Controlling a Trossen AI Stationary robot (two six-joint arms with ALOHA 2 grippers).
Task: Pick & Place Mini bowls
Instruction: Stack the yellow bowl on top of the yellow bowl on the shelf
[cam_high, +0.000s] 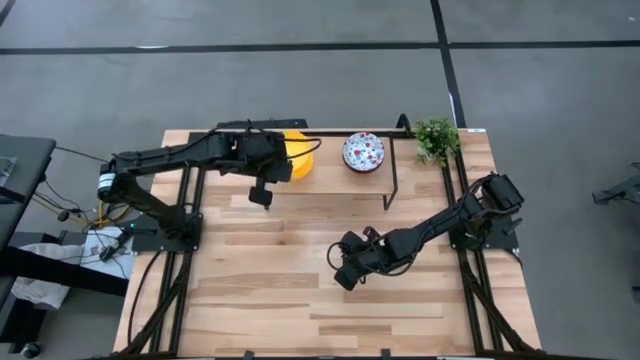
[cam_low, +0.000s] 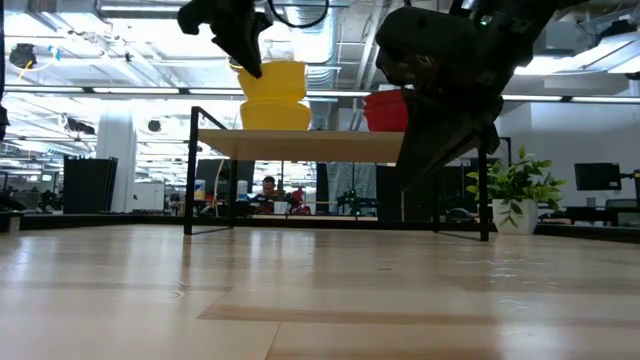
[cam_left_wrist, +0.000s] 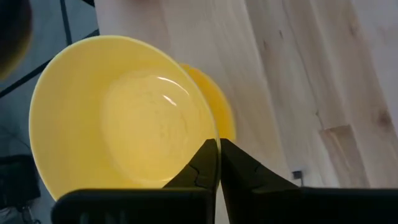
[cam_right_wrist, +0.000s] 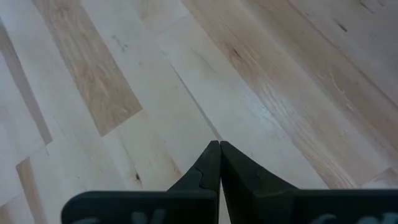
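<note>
The left gripper (cam_left_wrist: 219, 146) hung over the raised shelf (cam_low: 300, 146) at the back of the surface (cam_high: 300, 300), its fingers pinched thin on the rim of the top yellow bowl (cam_left_wrist: 118, 112), which was held just above another yellow one (cam_left_wrist: 214, 102). Beside the lower bowl on the shelf stood the speckled bowls (cam_high: 363, 152) (count unclear), the plant (cam_high: 437, 138) farther along. The right gripper (cam_right_wrist: 219, 146) rested low over bare wood, fingers closed on nothing.
</note>
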